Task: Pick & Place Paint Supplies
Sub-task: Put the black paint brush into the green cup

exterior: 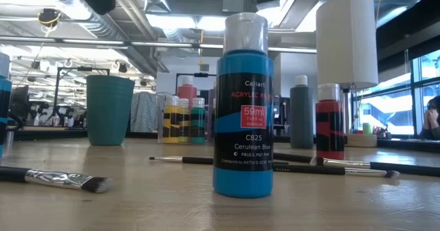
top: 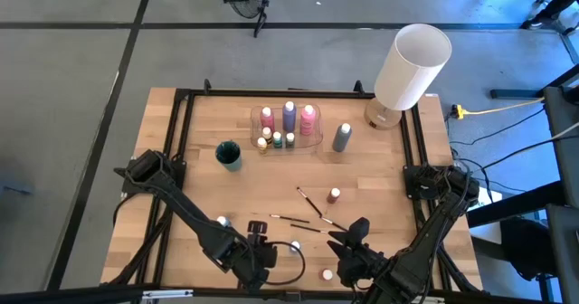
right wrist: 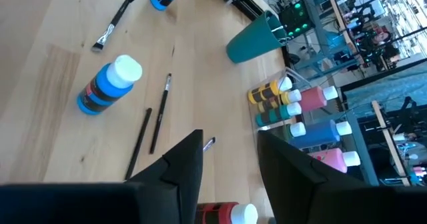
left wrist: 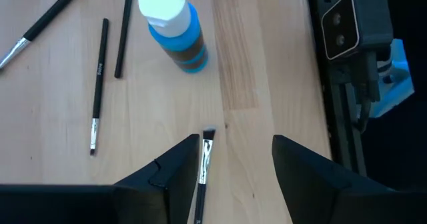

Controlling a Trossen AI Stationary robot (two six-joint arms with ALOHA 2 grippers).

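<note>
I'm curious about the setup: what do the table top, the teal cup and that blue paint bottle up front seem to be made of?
The table top looks like pale wood with a matte finish: plank seams and grain show. The teal cup seems to be plastic, smooth with a soft sheen, though glazed ceramic can't be ruled out. The blue paint bottle looks like plastic, with a printed label and a pale cap.

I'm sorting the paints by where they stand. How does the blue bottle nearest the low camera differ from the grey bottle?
The blue bottle stands alone near the table's front edge, among loose brushes; the grey bottle stands far back, near the clear tray. The blue one has a white cap and a dark printed label; the grey one shows a plain grey body. Both stand upright with caps on.
</note>
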